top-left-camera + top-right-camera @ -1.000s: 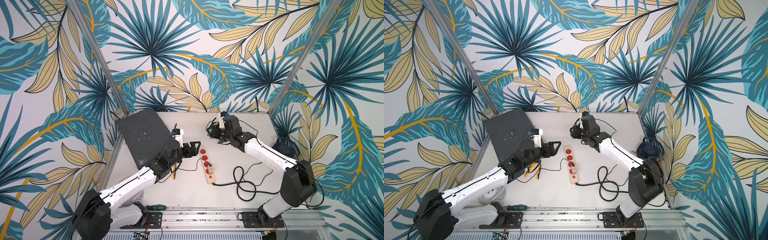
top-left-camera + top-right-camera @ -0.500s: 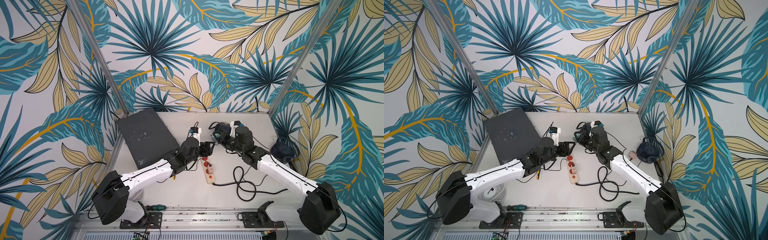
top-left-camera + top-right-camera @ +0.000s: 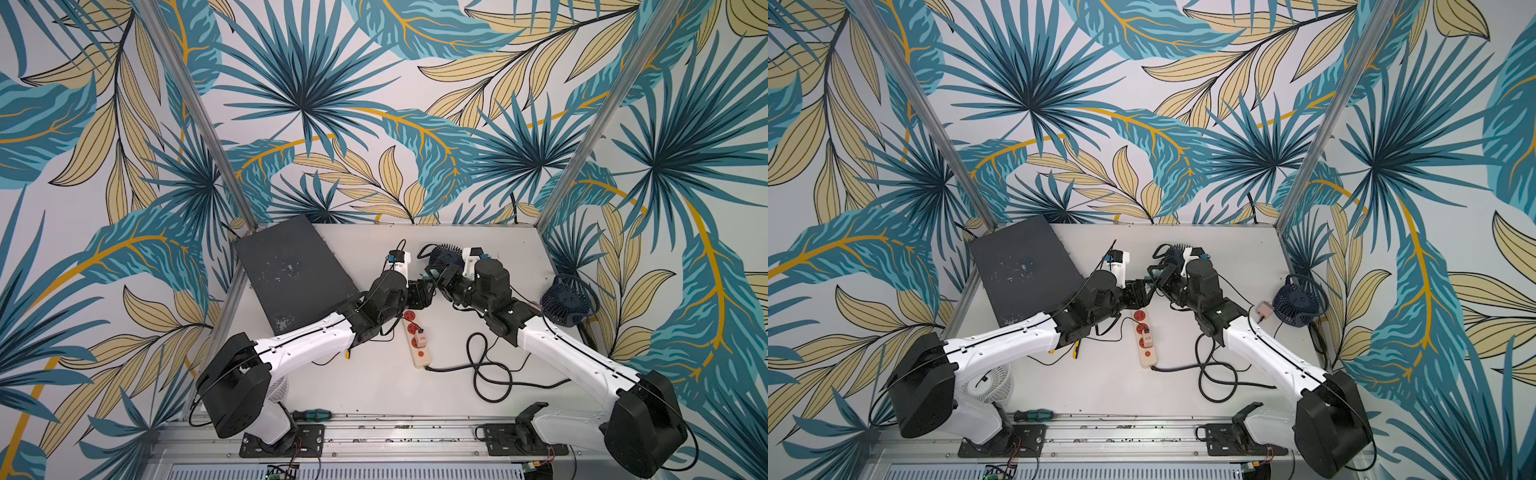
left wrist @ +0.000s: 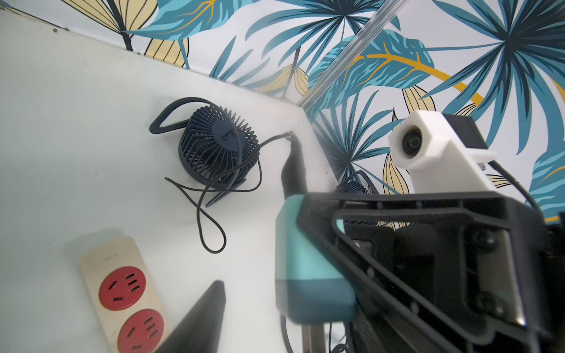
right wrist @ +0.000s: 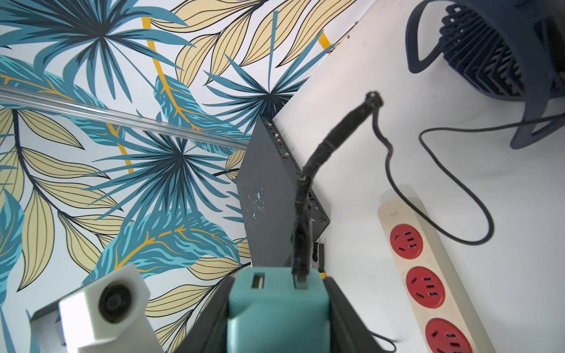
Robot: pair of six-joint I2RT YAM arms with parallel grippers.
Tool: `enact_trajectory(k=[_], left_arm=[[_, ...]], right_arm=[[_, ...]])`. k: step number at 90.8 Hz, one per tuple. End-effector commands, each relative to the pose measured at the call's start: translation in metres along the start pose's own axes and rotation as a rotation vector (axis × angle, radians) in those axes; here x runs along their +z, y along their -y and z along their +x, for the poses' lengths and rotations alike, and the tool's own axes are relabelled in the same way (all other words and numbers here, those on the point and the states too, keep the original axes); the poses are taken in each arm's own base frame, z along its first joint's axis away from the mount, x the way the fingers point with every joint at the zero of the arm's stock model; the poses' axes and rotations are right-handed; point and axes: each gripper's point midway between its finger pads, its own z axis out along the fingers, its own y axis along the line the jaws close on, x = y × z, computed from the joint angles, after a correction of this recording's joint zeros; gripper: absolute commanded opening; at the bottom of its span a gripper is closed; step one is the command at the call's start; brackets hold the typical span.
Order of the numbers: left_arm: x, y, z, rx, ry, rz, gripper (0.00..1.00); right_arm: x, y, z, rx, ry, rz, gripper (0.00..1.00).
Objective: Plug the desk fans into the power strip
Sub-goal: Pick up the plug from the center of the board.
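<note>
Lying at mid-table and running near to far: the power strip (image 3: 420,358), with a small pale plug (image 3: 420,338) in one socket and its black cord (image 3: 486,374) looping off to the right. Just past its far end, above the table, clamps a teal adapter (image 5: 276,318) firmly in the right gripper (image 5: 278,282), the desk fan's wrapped cable plugged into it. Sets the desk fan (image 3: 442,253) farther back on the table. Brings in the left gripper (image 3: 426,286) from the left; shows one finger (image 4: 204,314) just beside the adapter, hides the other, so cannot tell its width. Keeps a second fan (image 3: 567,301) at the right edge and a black slab (image 3: 291,270) far left.
</note>
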Motion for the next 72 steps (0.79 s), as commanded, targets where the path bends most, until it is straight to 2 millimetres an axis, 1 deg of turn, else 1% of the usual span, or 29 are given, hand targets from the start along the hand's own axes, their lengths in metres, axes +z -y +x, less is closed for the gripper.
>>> enact_trajectory(k=[1, 6, 14, 24, 32, 33, 35, 36, 41, 44, 47, 49, 52, 61, 66, 72], left_arm=[[0.004, 0.021, -0.018, 0.027, 0.053, 0.056, 0.59], [0.006, 0.022, -0.021, 0.040, 0.061, 0.055, 0.54], [0.009, 0.025, -0.025, 0.059, 0.070, 0.055, 0.49], [0.010, 0.023, -0.024, 0.066, 0.072, 0.048, 0.36], [0.009, 0.019, -0.022, 0.063, 0.069, 0.037, 0.24], [0.008, 0.020, -0.022, 0.061, 0.071, 0.036, 0.21], [0.007, 0.017, -0.021, 0.060, 0.070, 0.029, 0.20], [0.006, 0.017, -0.022, 0.058, 0.074, 0.028, 0.17], [0.002, 0.013, -0.021, 0.052, 0.078, 0.015, 0.11], [0.000, 0.010, -0.019, 0.051, 0.074, 0.009, 0.08], [-0.003, 0.009, -0.017, 0.056, 0.065, 0.008, 0.04], [-0.005, 0.009, -0.015, 0.062, 0.055, 0.010, 0.03], [-0.008, 0.009, -0.013, 0.074, 0.033, 0.013, 0.00], [-0.022, 0.005, -0.005, 0.088, -0.032, 0.017, 0.00], [-0.030, 0.001, -0.002, 0.073, -0.072, 0.036, 0.00], [-0.041, -0.003, 0.003, 0.047, -0.131, 0.075, 0.00]], right_arm=[[-0.006, -0.015, 0.006, 0.036, -0.019, -0.087, 0.35], [-0.008, -0.019, 0.005, 0.047, -0.017, -0.113, 0.34], [-0.009, -0.017, 0.009, 0.061, -0.032, -0.116, 0.34], [-0.012, -0.010, 0.014, 0.079, -0.043, -0.110, 0.35], [-0.015, 0.000, 0.017, 0.084, -0.034, -0.096, 0.35], [-0.015, 0.001, 0.017, 0.083, -0.032, -0.094, 0.35], [-0.016, 0.003, 0.017, 0.080, -0.029, -0.091, 0.37], [-0.017, 0.004, 0.018, 0.078, -0.029, -0.089, 0.38], [-0.019, 0.009, 0.019, 0.058, -0.025, -0.077, 0.47], [-0.020, 0.013, 0.020, 0.040, -0.025, -0.063, 0.56], [-0.022, 0.014, 0.019, 0.015, -0.021, -0.055, 0.69], [-0.024, 0.021, 0.020, 0.000, -0.029, -0.024, 0.77], [-0.026, 0.028, 0.020, -0.037, -0.032, 0.010, 0.84], [-0.039, 0.039, 0.016, -0.142, -0.034, 0.066, 0.95], [-0.046, 0.038, 0.017, -0.211, -0.053, 0.054, 0.99], [-0.054, 0.031, 0.021, -0.301, -0.102, 0.010, 1.00]])
